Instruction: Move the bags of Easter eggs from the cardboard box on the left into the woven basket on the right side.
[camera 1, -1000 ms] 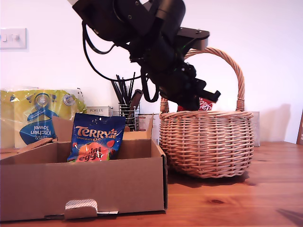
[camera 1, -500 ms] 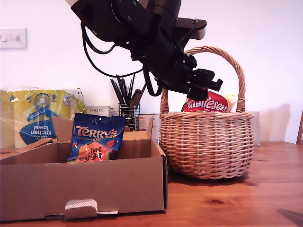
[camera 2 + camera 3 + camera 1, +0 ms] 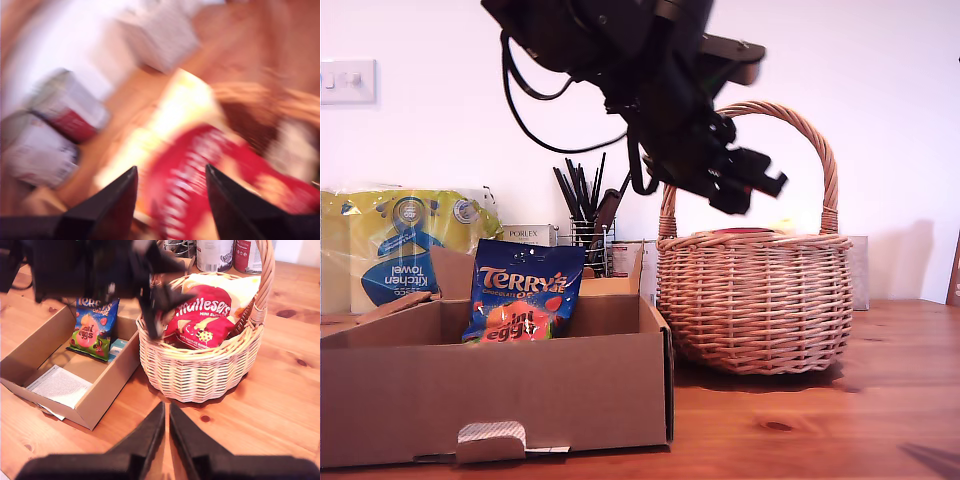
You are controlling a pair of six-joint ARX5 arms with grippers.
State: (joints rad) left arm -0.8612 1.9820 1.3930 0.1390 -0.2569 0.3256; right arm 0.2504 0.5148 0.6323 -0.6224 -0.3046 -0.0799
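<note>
With our first gripper (image 3: 748,187) spread empty and second gripper (image 3: 165,440) clenched empty, the Maltesers bag (image 3: 202,317) lies in the woven basket (image 3: 755,300); the Terry's bag (image 3: 524,291) remains in the cardboard box (image 3: 490,385).

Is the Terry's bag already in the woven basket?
No, the Terry's bag sits in the cardboard box; the woven basket holds the Maltesers bag.
</note>
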